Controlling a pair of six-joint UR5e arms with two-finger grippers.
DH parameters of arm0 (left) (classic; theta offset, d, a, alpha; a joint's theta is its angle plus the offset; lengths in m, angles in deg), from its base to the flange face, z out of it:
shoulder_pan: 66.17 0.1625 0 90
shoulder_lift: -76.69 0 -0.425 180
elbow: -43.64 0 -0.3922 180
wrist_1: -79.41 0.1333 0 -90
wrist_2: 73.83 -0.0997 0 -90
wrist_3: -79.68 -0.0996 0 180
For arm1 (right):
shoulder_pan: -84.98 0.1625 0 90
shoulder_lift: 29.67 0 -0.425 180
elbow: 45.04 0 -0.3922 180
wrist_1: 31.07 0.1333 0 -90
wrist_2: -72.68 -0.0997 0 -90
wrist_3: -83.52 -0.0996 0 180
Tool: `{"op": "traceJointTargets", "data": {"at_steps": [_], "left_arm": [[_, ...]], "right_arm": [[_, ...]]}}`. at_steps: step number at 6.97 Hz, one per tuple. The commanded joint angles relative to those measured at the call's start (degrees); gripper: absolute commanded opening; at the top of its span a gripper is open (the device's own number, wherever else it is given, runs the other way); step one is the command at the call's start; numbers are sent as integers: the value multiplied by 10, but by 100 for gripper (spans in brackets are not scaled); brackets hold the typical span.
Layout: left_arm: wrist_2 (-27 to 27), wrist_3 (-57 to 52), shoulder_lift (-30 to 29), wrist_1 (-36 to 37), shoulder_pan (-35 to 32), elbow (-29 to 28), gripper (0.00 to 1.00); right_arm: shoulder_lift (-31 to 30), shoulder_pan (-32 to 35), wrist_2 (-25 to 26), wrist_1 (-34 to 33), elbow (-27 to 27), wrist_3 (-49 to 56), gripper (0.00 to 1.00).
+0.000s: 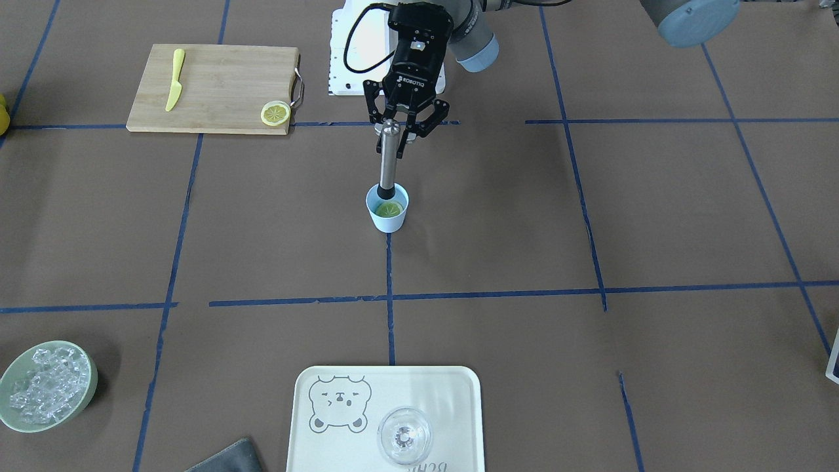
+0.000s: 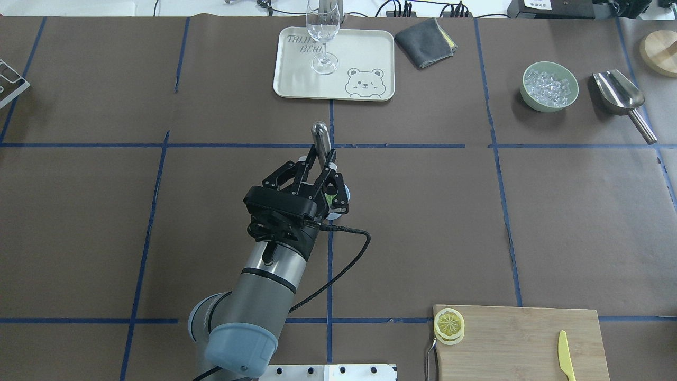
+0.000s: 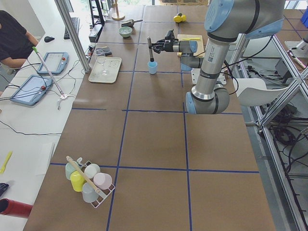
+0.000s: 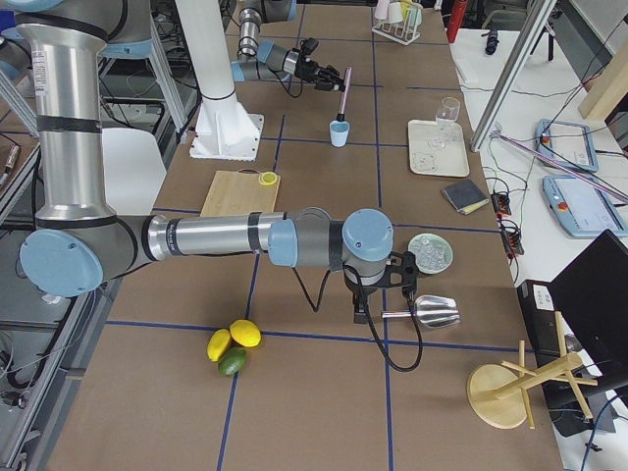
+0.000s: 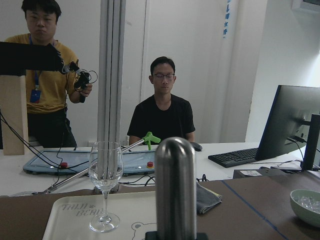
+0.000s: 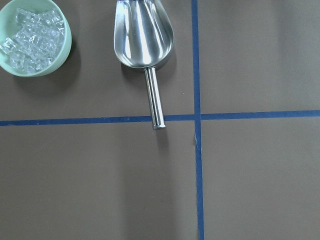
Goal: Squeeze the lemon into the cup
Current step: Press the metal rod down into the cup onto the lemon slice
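The pale blue cup (image 1: 387, 221) stands at the table's middle with a lemon slice (image 1: 389, 210) lying inside it. My left gripper (image 1: 392, 134) is shut on a steel muddler (image 1: 387, 160), which stands nearly upright with its lower end at the cup's mouth, above the slice. In the overhead view the gripper (image 2: 322, 159) covers most of the cup. My right gripper (image 4: 378, 294) hangs over a metal scoop (image 6: 144, 40), far from the cup; it is open. A second lemon slice (image 1: 275, 113) lies on the cutting board (image 1: 210, 88).
A yellow knife (image 1: 174, 78) lies on the board. A tray (image 1: 459, 419) with a clear wine glass (image 1: 404, 436) is across the table. A green bowl of ice (image 1: 47, 385) and a grey cloth (image 2: 426, 34) are near the far edge. Whole fruits (image 4: 231, 348) lie at the right end.
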Motion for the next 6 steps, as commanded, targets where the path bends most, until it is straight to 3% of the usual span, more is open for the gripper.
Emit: {"op": "traceJointTargets", "data": {"at_steps": [1,6], "left_arm": [[1,-1,0,-5,-1,-19,0],[1,0,-6,-42,-2,-62,0]], "right_arm": [[1,0,0,0,-1,-1,100],[3,0,0,0,-1,-1,100]]}}
